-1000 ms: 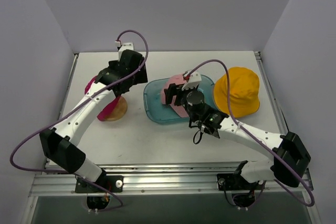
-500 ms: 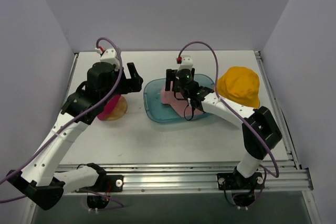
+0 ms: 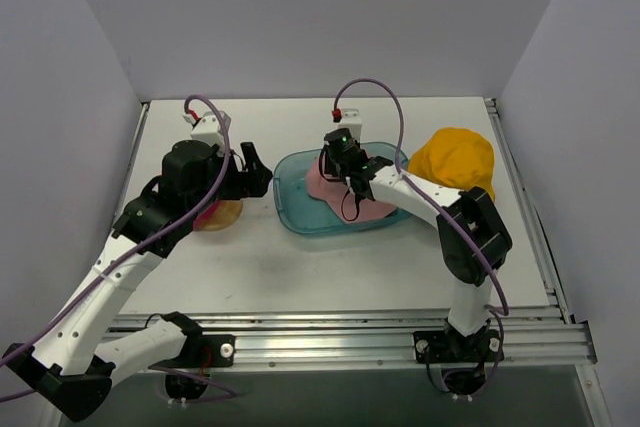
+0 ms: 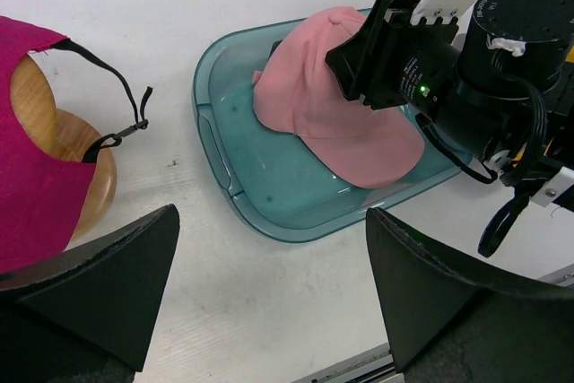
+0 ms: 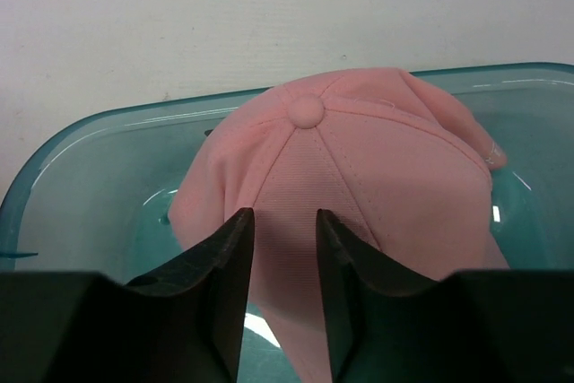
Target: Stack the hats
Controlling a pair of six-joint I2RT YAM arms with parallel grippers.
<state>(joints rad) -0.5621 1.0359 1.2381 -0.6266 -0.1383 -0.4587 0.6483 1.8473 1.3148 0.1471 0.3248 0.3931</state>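
The step in hand looks like the pickup of the pale pink hat (image 5: 359, 159), which lies crown-up inside the teal tray (image 3: 290, 212) around the middle of the desk (image 3: 300, 267), somewhat toward its far edge. The right end effector (image 5: 285, 217) is down on the crown, just short of the top button, with its two fingers drawn close together (whether they bite any cloth between them, and how firmly, cannot be judged from here). The left end effector (image 4: 271, 217) hangs spread wide and holds nothing, above the desk between the tray and the wooden stand (image 4: 36, 105) that sits toward the left edge. A magenta hat (image 4: 36, 186) is draped over that stand, its black chin cord (image 4: 117, 109) dangling beside it. The yellow-orange hat (image 3: 455, 162) sits by the right edge, touched by neither arm. The next move probably calls for a grip on the crown and a lift that clears the tray wall without the soft cloth slipping out, then a carry to the hat that serves as the base of the stack.
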